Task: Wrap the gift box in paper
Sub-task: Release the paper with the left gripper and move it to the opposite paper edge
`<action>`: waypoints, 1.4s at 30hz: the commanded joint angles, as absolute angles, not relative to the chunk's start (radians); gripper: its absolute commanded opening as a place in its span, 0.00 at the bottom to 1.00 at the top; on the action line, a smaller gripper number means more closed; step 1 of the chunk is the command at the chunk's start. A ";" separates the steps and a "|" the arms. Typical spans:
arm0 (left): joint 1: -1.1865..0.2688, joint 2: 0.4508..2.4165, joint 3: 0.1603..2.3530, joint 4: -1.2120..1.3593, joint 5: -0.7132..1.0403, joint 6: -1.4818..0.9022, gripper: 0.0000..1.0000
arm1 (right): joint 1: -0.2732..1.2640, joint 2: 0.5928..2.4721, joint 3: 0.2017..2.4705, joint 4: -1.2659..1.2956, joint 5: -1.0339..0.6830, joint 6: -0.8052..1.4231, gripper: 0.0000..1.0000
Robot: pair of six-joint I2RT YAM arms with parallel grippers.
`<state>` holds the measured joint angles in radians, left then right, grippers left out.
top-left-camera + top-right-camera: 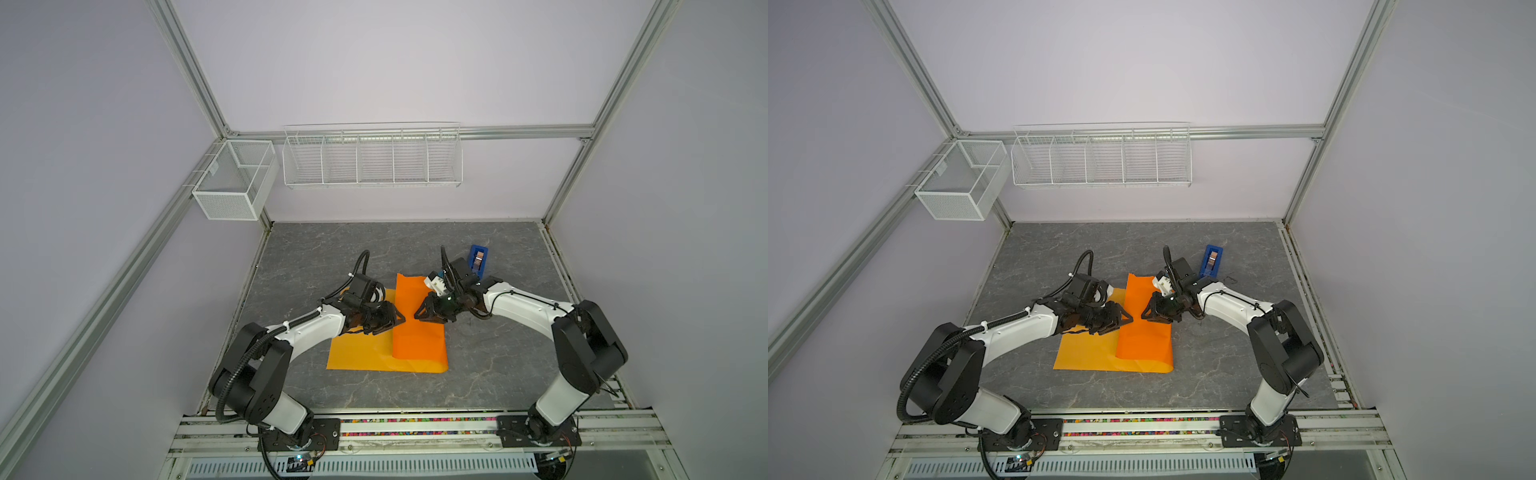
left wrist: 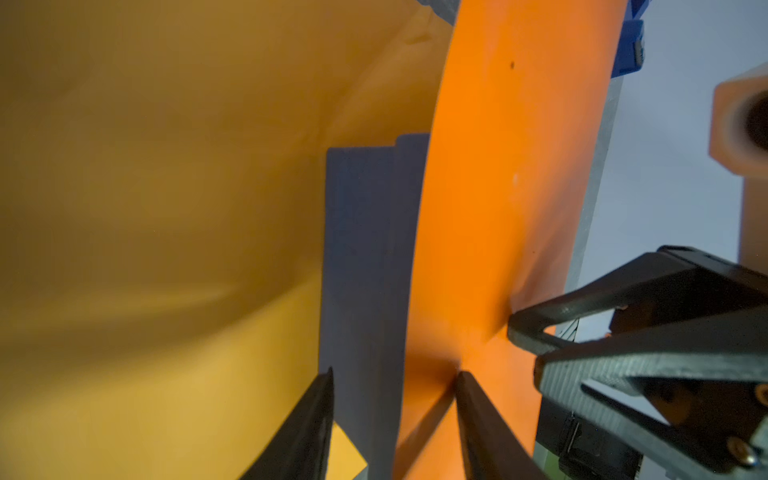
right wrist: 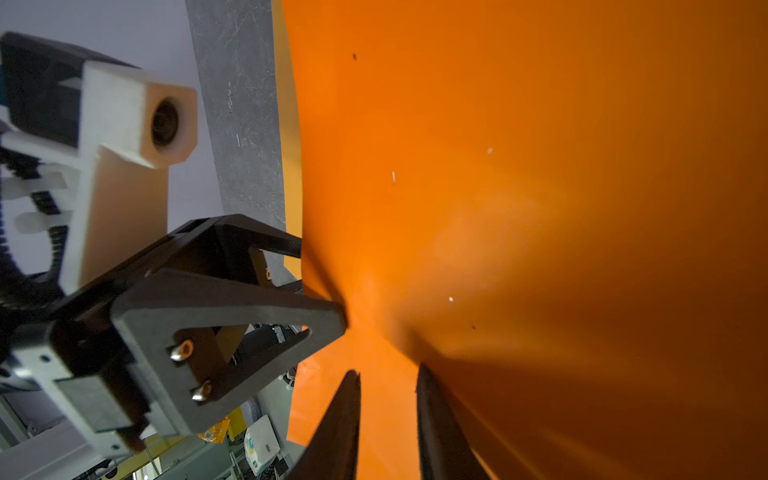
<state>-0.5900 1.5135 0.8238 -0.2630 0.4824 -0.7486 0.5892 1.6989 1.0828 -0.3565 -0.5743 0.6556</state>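
The orange paper (image 1: 357, 353) lies flat on the table, and its right part is folded over as a flap (image 1: 419, 332). The dark navy gift box (image 2: 361, 249) shows only in the left wrist view, where it sticks out from under that flap. In both top views the flap hides it. My left gripper (image 2: 395, 374) is open. It straddles the box's edge, with one finger over the flat sheet and the other pressing on the flap. My right gripper (image 3: 387, 371) faces it from the right with its jaws narrowly apart and its tips against the flap. Nothing is pinched between them. The two grippers (image 1: 400, 320) (image 1: 417, 316) nearly meet.
A bright blue tape dispenser (image 1: 478, 257) stands behind the right arm, near the paper's far corner. A white mesh basket (image 1: 232, 183) hangs on the left side frame and a white wire rack (image 1: 372, 158) on the back frame. Grey marbled tabletop (image 1: 498, 353) surrounds the sheet.
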 commanded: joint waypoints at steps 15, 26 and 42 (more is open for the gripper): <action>-0.295 1.315 0.763 -0.601 0.202 -0.632 0.73 | 0.577 1.730 1.055 -0.397 -0.562 0.629 0.27; -0.251 1.067 0.554 -0.674 0.272 -0.918 0.88 | 0.575 1.730 1.060 -0.404 -0.562 0.629 0.27; -0.309 0.864 0.428 -0.753 0.297 -1.075 0.99 | 0.575 1.753 1.077 -0.401 -0.575 0.636 0.27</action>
